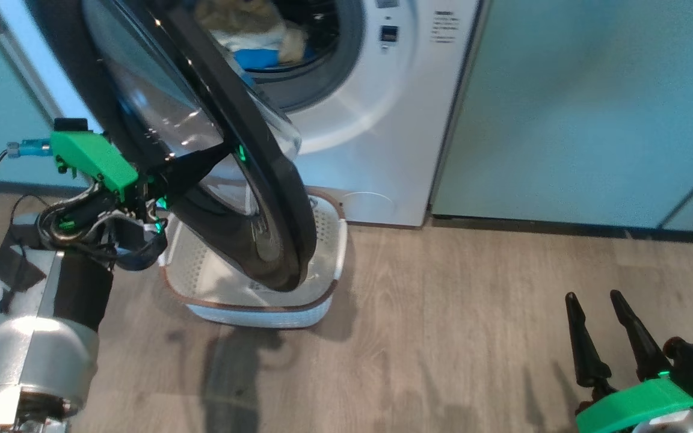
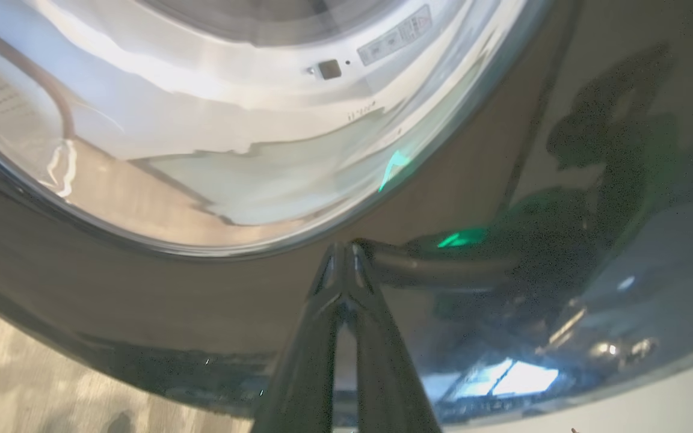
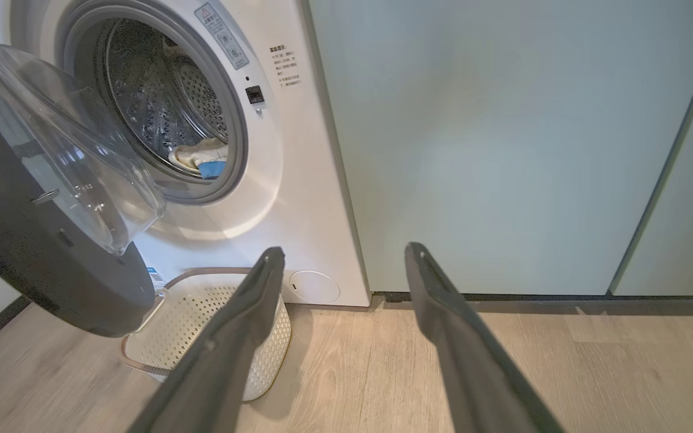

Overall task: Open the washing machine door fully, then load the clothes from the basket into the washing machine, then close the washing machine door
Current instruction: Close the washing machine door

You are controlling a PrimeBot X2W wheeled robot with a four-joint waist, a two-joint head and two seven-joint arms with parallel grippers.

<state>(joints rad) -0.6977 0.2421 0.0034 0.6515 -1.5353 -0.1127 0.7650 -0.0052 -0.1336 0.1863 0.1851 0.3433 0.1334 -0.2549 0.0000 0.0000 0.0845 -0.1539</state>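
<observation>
Head view: my left tool (image 1: 226,153) is pressed to the outer face of the door (image 1: 274,198), fingers together, gripping nothing.
Left wrist view: closed fingertips (image 2: 343,267) touch the glossy black ring of the door (image 2: 142,300), just below the glass.
Right tool (image 1: 602,328): fingers spread wide, empty, low at the near right above the floor (image 1: 473,313).
Clothes (image 1: 256,36): in the drum already, pale bundle with a blue piece at the front.
Basket (image 1: 334,240): on the floor below the door, looks empty.
Washer (image 1: 382,120): far centre, opening uncovered; door stands half swung, hinged on the left.
Key relation: the door lies directly ahead of my left tool, its face at a slant to me; the opening is to the right and farther off. My left arm is the nearer one.
Judgement: loading looks done; closing means pushing the door rightward and away.
Room: wood-look floor, pale green cabinets (image 1: 593,108) to the right.
</observation>
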